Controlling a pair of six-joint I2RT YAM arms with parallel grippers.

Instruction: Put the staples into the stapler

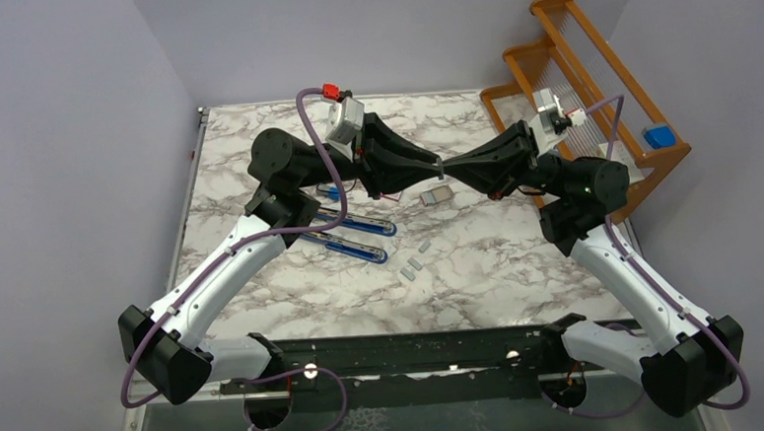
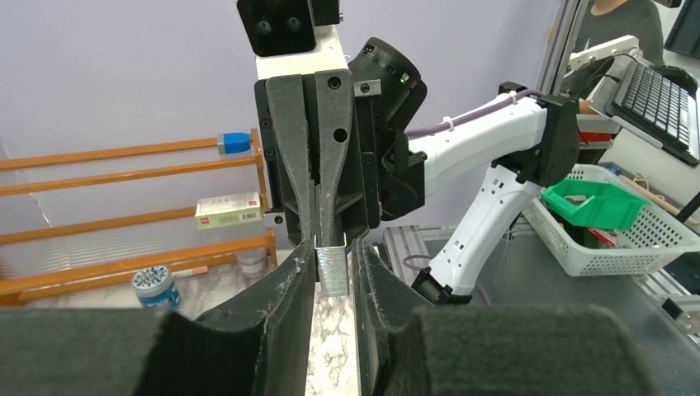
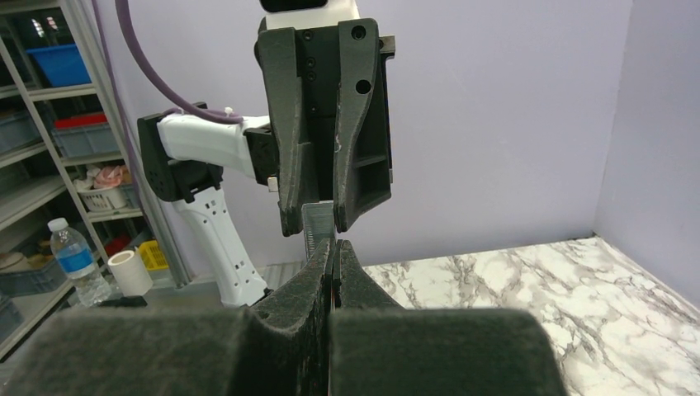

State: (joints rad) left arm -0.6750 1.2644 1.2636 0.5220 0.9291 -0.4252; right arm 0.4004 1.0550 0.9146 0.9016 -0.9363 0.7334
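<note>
The right gripper jaws pinched a staple strip in mid-air, and the left gripper jaws stood narrow around it. The stapler lay open on the tabletop, apparently not yet loaded.

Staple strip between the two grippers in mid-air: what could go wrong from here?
1. The right gripper pinches only the end of the staple strip, so it could slip or snap when the left gripper, its jaws not quite touching, clamps on.
2. The handover is above the table, away from the stapler; a dropped strip might break apart among the loose staples.
</note>
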